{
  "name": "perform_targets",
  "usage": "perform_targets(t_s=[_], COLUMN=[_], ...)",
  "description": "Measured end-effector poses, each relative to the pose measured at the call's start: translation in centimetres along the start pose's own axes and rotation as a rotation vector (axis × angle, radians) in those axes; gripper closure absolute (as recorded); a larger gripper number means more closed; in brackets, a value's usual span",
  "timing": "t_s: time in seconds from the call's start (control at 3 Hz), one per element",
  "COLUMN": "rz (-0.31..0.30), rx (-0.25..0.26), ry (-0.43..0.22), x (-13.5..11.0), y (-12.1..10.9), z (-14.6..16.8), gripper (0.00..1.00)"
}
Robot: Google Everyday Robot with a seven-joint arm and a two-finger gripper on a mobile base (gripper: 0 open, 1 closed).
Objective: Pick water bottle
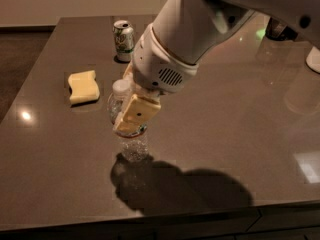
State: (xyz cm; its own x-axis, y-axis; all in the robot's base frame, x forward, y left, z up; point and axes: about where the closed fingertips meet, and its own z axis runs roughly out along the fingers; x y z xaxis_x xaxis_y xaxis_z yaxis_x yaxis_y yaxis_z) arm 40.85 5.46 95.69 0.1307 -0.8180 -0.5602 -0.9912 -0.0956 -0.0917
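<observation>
The water bottle is a small clear ribbed bottle with a white cap, standing on the dark table left of centre. My gripper reaches down from the upper right on the white arm and sits at the bottle's middle. Its cream-coloured part covers the label band from the camera side. The cap and shoulder show above it and the ribbed base shows below it. The bottle's base appears to rest on the table, above its dark shadow.
A green-and-white soda can stands at the back of the table. A yellow sponge lies to the bottle's left. The table's front edge runs well below the bottle. Pale objects sit at the far right edge.
</observation>
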Motion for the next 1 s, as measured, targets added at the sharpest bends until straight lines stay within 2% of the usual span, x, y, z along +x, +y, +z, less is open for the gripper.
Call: perform_targets(t_s=[0.33,0.67,1.0], rz=[0.02,0.027,-0.002], rx=[0.004,0.034,0.081], ry=[-0.033,-0.086,-0.133], x=[0.3,0.5,-0.6], y=[-1.1,-2.2,-2.9], z=[-2.4,-6.4,-11.3], gripper=[0.89,1.0,1.0])
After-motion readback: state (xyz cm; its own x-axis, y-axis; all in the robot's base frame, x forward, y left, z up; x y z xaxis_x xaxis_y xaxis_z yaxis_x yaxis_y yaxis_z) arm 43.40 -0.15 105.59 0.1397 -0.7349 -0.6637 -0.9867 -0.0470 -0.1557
